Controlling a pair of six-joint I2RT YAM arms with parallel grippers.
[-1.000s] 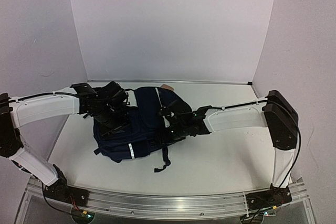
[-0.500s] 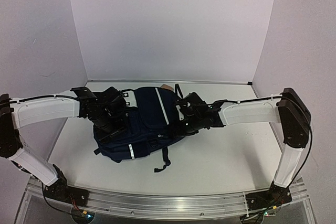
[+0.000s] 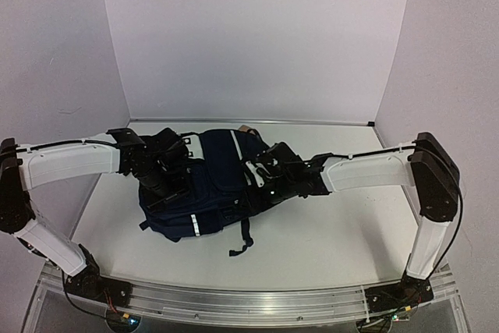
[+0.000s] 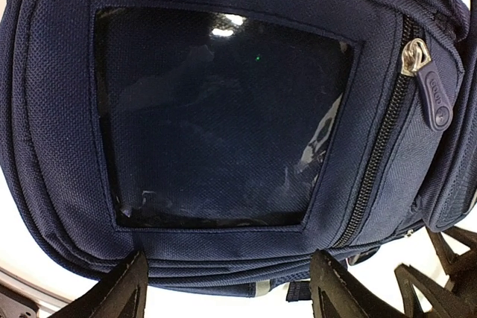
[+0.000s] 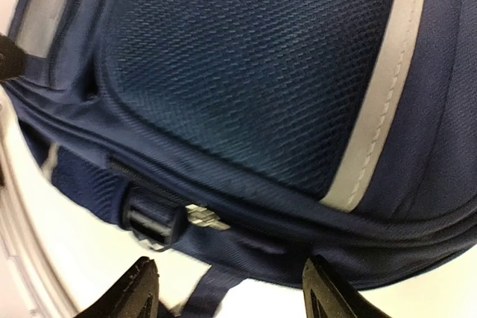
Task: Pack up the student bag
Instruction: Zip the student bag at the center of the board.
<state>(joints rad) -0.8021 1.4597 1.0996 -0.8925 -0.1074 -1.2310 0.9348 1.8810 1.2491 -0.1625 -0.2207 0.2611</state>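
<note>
Your student bag (image 3: 210, 193) lies on its back on the white table (image 3: 343, 232), a little toward 9 o'clock from the middle, with one black strap (image 3: 243, 241) trailing off it toward 5 o'clock.

From above, the left gripper (image 3: 168, 171) sits over the bag's 9 o'clock end and the right gripper (image 3: 261, 179) at its 3 o'clock edge. You cannot judge either pincer from this view, because black parts blend into the dark fabric.

The left wrist camera settles the left side. Its two fingers (image 4: 127, 292) stand wide apart at 6 o'clock with nothing between them, so that pincer is spread and holds nothing. Only here do you see a glossy window pocket (image 4: 216, 117) filling the middle and a zipper pull (image 4: 431, 87) at 2 o'clock.

The right wrist camera shows its own fingers (image 5: 138, 292) likewise parted and gripping nothing, just off the bag's lower seam. It also gives you the textured panel, the grey stripe (image 5: 373, 117) running from 1 toward 5 o'clock, and a black buckle (image 5: 153, 217) at 8 o'clock.
</note>
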